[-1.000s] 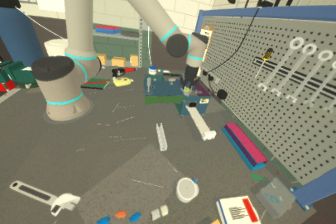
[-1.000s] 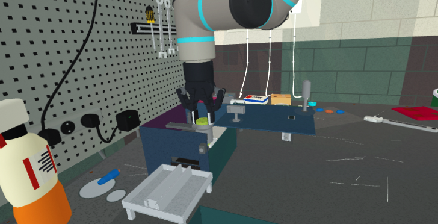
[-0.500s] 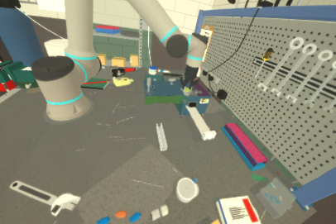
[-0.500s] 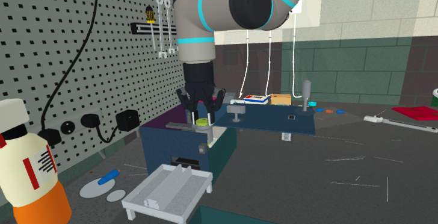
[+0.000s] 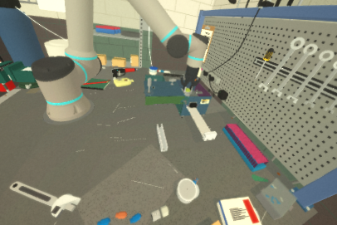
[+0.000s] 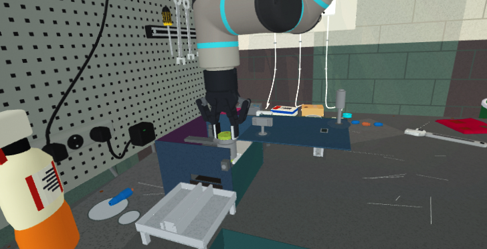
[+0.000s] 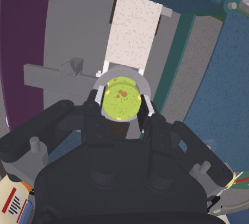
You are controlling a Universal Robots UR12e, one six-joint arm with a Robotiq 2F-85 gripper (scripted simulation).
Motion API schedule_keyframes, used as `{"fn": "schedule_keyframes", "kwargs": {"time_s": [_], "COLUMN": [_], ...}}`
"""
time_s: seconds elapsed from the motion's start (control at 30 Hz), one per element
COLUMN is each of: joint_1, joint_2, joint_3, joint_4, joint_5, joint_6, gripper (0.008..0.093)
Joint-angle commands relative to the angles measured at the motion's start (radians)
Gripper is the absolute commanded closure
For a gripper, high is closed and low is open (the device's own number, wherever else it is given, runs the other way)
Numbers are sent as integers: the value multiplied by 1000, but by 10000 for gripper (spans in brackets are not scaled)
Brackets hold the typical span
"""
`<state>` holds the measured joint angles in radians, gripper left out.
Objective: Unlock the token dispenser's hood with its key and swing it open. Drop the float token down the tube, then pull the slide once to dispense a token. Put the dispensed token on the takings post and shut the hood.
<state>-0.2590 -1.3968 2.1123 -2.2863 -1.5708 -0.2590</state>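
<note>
The grey tube [image 7: 123, 70] is mostly hidden under the yellow-green float token [image 7: 121, 98], which sits at its mouth inside the blue dispenser [image 6: 196, 158]. My gripper [image 6: 223, 132] reaches straight down over the tube, and its two white-padded fingers clamp the token's opposite edges. The dispenser's hood [image 6: 296, 131] is swung open to the right and lies flat. A grey takings post [image 6: 339, 105] stands on the hood's far end. A white tray [image 6: 185, 213] sits below the dispenser's front slot. A grey slide bar [image 7: 59, 77] runs left of the tube.
The pegboard wall [image 6: 85, 59] stands close behind the dispenser, with plugs and a cable. A bottle [image 6: 29, 186] is at the near left. Small discs [image 6: 366, 123] lie beyond the post. The bench to the right has a wrench and a red item on it.
</note>
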Motion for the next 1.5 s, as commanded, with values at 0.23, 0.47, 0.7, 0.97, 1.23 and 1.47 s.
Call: {"fn": "schedule_keyframes", "kwargs": {"time_s": [0.23,0.47,0.7,0.97,1.23,1.47], "joint_1": [0,0,0,0,0,0], "joint_2": [-1,-1,-65,-68,-69,-69], "joint_3": [-1,-1,-49,-50,-51,-52], "joint_4": [0,0,108,118,119,119], "joint_5": [0,0,0,0,0,0], "joint_6": [0,0,0,0,0,0], "gripper": [334,334,334,334,334,334]}}
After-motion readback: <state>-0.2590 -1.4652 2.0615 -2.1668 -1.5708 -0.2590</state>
